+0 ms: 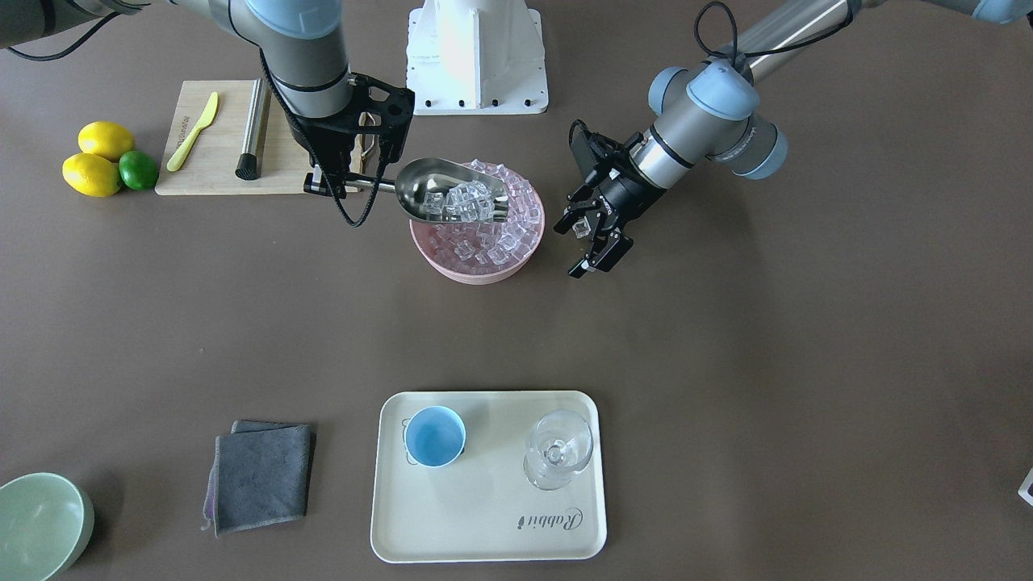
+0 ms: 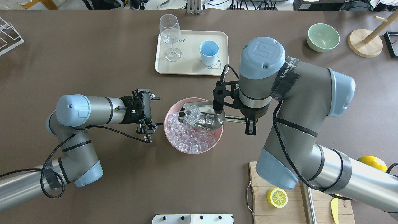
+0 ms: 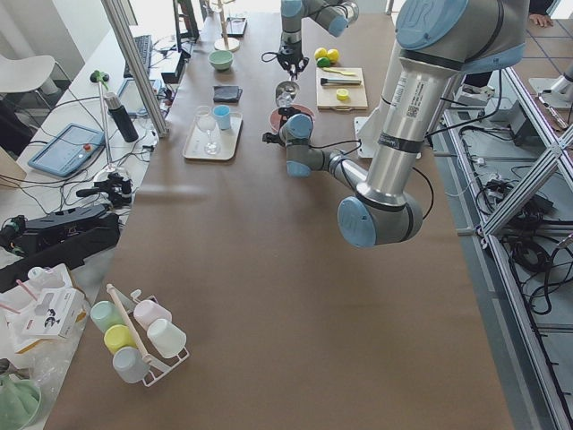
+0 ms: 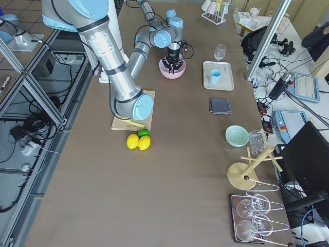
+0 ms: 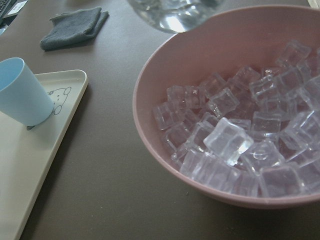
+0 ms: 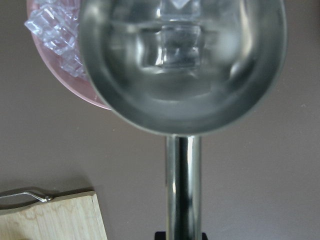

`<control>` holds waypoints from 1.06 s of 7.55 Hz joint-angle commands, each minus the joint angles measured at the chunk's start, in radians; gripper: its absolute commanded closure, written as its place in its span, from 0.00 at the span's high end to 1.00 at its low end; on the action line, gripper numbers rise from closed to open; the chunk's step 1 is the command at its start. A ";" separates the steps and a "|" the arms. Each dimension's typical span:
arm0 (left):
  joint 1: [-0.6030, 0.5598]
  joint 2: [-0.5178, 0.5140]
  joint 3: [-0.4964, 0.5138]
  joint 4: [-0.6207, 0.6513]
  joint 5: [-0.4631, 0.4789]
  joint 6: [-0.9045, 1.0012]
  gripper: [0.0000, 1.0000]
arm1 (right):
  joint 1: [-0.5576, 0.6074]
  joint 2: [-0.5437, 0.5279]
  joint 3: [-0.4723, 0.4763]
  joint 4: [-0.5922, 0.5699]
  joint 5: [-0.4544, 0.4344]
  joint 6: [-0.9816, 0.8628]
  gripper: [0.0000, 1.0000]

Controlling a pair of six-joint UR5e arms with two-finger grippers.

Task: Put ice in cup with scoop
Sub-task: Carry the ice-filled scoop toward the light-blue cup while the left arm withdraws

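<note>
My right gripper [image 1: 339, 184] is shut on the thin rod handle of the steel scoop [image 1: 440, 190]. The scoop is held level just above the pink bowl [image 1: 468, 274], with several clear ice cubes [image 1: 468, 202] in its trough. The bowl is full of more ice [image 2: 189, 140]. The scoop [image 2: 208, 116] also shows in the overhead view, and its shiny inside [image 6: 185, 65] fills the right wrist view. My left gripper [image 1: 575, 242] is open and empty beside the bowl. The light-blue cup [image 1: 434, 436] stands empty on a cream tray [image 1: 484, 516].
A stemmed glass [image 1: 558, 448] shares the tray. A grey cloth [image 1: 262, 476] and a pale green bowl [image 1: 36, 524] lie near it. A cutting board [image 1: 218, 161] holds a yellow knife [image 1: 194, 133] and a steel cylinder [image 1: 253, 129]. Lemons [image 1: 97, 161] sit beside the board.
</note>
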 commanded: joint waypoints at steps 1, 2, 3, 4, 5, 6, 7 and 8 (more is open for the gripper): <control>0.001 0.110 -0.153 0.077 -0.003 -0.001 0.99 | 0.064 -0.019 0.016 0.017 0.055 0.108 0.00; 0.002 0.185 -0.236 0.110 -0.004 -0.001 0.99 | 0.095 -0.019 0.013 0.015 0.096 0.203 0.00; -0.001 0.248 -0.287 0.114 -0.004 -0.001 0.99 | 0.127 -0.021 0.012 0.012 0.141 0.312 0.00; -0.039 0.319 -0.342 0.138 -0.014 0.002 0.99 | 0.130 -0.027 0.013 0.015 0.140 0.425 0.00; -0.077 0.391 -0.375 0.152 -0.058 0.004 0.99 | 0.132 -0.024 0.016 0.017 0.131 0.533 0.00; -0.094 0.445 -0.393 0.190 -0.068 0.005 0.99 | 0.135 -0.022 0.013 0.021 0.128 0.686 0.00; -0.153 0.541 -0.433 0.227 -0.063 0.005 0.99 | 0.136 -0.019 -0.013 0.023 0.093 0.865 0.00; -0.225 0.592 -0.435 0.232 -0.069 0.005 0.99 | 0.141 -0.016 -0.045 0.023 0.077 0.991 0.00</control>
